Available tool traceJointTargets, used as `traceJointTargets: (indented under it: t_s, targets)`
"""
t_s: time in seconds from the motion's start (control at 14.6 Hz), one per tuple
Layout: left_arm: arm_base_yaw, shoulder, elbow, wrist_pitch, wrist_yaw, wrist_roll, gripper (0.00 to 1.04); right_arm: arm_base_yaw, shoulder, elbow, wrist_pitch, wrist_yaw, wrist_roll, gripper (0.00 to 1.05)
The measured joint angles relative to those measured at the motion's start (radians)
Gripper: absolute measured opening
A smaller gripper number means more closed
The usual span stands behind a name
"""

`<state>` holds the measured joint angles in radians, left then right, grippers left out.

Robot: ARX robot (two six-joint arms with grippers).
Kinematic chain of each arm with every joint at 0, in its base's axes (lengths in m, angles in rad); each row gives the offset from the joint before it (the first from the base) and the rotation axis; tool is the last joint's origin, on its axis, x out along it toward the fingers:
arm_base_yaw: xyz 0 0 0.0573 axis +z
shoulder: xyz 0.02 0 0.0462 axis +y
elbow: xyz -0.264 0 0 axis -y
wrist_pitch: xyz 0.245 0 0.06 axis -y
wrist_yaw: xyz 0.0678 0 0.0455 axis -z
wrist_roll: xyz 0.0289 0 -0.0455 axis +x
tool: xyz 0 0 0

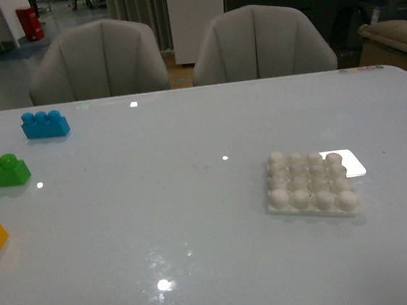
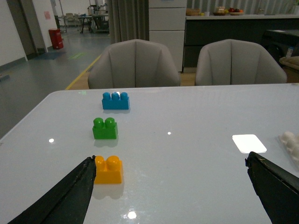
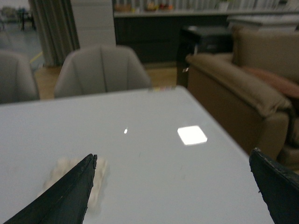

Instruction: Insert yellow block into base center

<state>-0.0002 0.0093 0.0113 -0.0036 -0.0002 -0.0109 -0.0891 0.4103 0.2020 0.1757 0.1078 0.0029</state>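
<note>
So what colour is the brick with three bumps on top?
The three-stud brick is blue, clearest in the left wrist view.

Our left gripper (image 2: 170, 158) hovers level, aimed toward about twelve o'clock, its two dark fingers (image 2: 65, 198) spread wide with nothing between them. Our right gripper (image 3: 173, 155) is posed alike, aimed nearer one o'clock, its dark fingers (image 3: 60, 200) likewise parted wide and empty.

The yellow block (image 2: 108, 169) sits upright at the table's left edge, well apart from the white studded base (image 1: 310, 183).
</note>
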Motion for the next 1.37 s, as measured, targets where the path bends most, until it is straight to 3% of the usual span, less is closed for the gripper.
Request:
traceJointTargets:
  t_s: [0.14, 0.55, 0.89, 1.37]
  targets:
    - [0.0, 0.0, 0.0, 0.0, 0.0, 0.0, 0.98, -0.035, 0.37, 0.228, 0.245, -0.054, -0.032, 0.98]
    - [0.0, 0.0, 0.0, 0.0, 0.0, 0.0, 0.98, 0.054, 1.324, 0.813, 0.0, -0.018, -0.032, 0.98]
    - [0.0, 0.0, 0.0, 0.0, 0.0, 0.0, 0.98, 0.14, 1.649, 0.924, -0.158, -0.037, 0.027, 0.98]
    - [0.0, 0.0, 0.0, 0.0, 0.0, 0.0, 0.98, 0.182, 1.783, 1.069, -0.204, -0.107, 0.167, 0.98]
